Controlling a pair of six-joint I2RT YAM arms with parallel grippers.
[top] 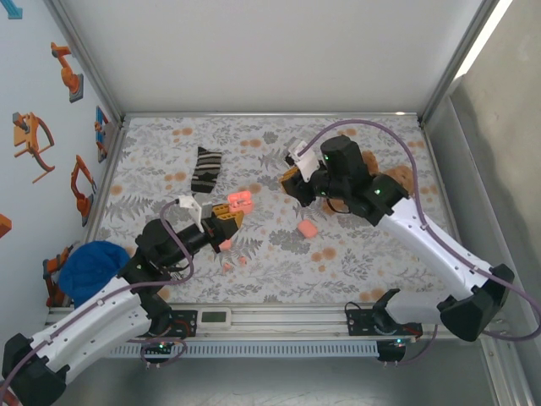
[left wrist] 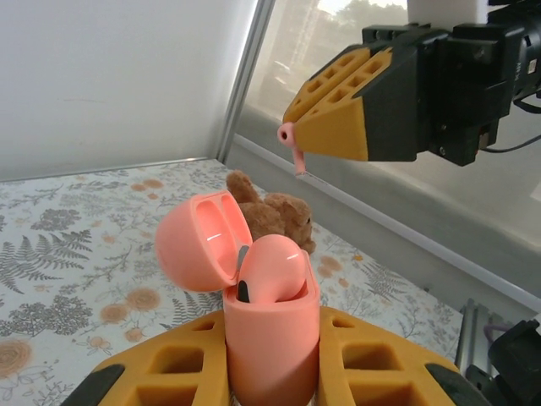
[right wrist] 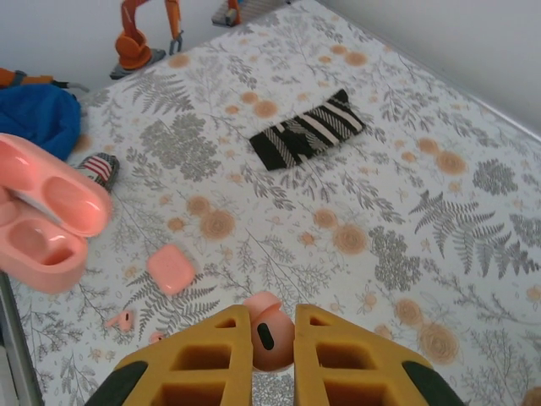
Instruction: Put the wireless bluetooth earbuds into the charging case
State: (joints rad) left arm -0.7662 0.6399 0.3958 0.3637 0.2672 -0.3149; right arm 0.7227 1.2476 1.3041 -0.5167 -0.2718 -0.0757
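Observation:
My left gripper (top: 226,222) (left wrist: 272,330) is shut on a salmon-pink charging case (left wrist: 270,347) (top: 241,200), held upright with its lid (left wrist: 199,245) swung open. One earbud (left wrist: 275,266) sits in the case. My right gripper (right wrist: 272,320) (top: 292,180) is shut on another earbud (right wrist: 272,336), whose stem (left wrist: 292,144) pokes out of the yellow fingers above and to the right of the case, apart from it. Two loose earbuds (top: 226,265) (right wrist: 120,320) lie on the floral cloth near the left gripper.
A second, closed pink case (top: 307,228) (right wrist: 169,268) lies mid-table. A striped black sock (top: 205,169) (right wrist: 308,135) lies at the back left, a blue cloth (top: 93,266) at the front left, and a brown plush toy (top: 399,182) (left wrist: 275,216) on the right.

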